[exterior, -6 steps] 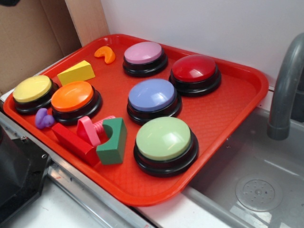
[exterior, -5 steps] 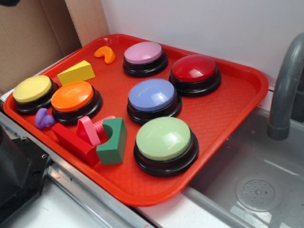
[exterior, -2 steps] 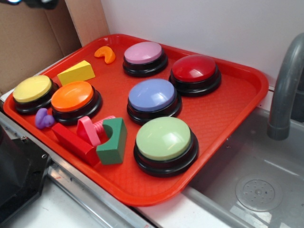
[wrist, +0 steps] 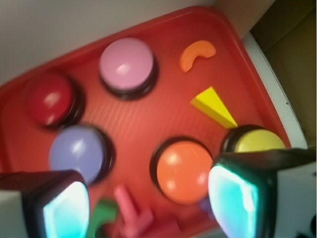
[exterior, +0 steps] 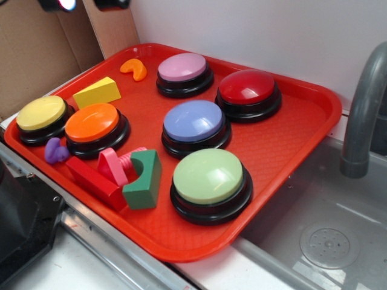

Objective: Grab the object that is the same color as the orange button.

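The object, a small glossy orange crescent (exterior: 133, 69), lies at the far left corner of the red tray (exterior: 290, 151), beside the pink button (exterior: 183, 73). The wrist view shows it at the upper right (wrist: 196, 53). The orange button (exterior: 95, 124) sits near the tray's left front, next to the yellow button (exterior: 41, 116). My gripper (exterior: 84, 3) just shows at the top left edge, high above the tray. From the wrist, my gripper (wrist: 151, 203) is open and holds nothing, with the orange button (wrist: 183, 171) far below between its fingers.
Also on the tray are a yellow wedge (exterior: 97, 92), a small purple piece (exterior: 55, 151), red (exterior: 248, 93), blue (exterior: 195, 125) and green (exterior: 208, 181) buttons, and a red, pink and green block cluster (exterior: 121, 175). A grey sink (exterior: 314, 229) with a faucet (exterior: 363, 109) lies to the right; cardboard stands behind the left side.
My gripper's fingertips have come into the exterior view at the top left edge and shifted right. Nothing on the tray has moved.
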`<state>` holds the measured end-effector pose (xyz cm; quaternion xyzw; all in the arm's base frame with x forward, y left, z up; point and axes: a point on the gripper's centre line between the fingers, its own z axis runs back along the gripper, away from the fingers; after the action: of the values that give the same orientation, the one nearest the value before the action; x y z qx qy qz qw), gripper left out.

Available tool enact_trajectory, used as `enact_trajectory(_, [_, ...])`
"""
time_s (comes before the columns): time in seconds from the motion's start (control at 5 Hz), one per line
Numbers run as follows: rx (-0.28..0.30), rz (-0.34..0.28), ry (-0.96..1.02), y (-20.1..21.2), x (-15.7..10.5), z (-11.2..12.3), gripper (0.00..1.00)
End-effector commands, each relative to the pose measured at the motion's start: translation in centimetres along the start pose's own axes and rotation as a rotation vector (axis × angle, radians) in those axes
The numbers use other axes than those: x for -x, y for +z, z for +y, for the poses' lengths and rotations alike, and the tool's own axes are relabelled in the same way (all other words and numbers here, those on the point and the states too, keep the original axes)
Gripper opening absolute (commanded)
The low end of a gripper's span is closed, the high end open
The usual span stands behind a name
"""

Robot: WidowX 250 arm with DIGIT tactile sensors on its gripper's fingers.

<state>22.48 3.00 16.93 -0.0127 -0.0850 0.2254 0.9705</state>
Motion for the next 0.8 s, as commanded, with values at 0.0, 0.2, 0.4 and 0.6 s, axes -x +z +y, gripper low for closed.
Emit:
enact_trajectory(0.0, [0.003, -0.146, 0.362, -3.4, -7.2, 3.4, 1.0])
enact_trajectory(0.2, [-0.013, -0.179, 0.478, -6.1, -9.1, 4.1, 1.0])
enact_trajectory(0.4, [-0.051, -0.221, 0.566, -8.4, -10.3, 4.8, 1.0])
enact_trajectory(0.6, [-0.09, -0.28, 0.623, -10.5, -11.1, 5.6, 1.0])
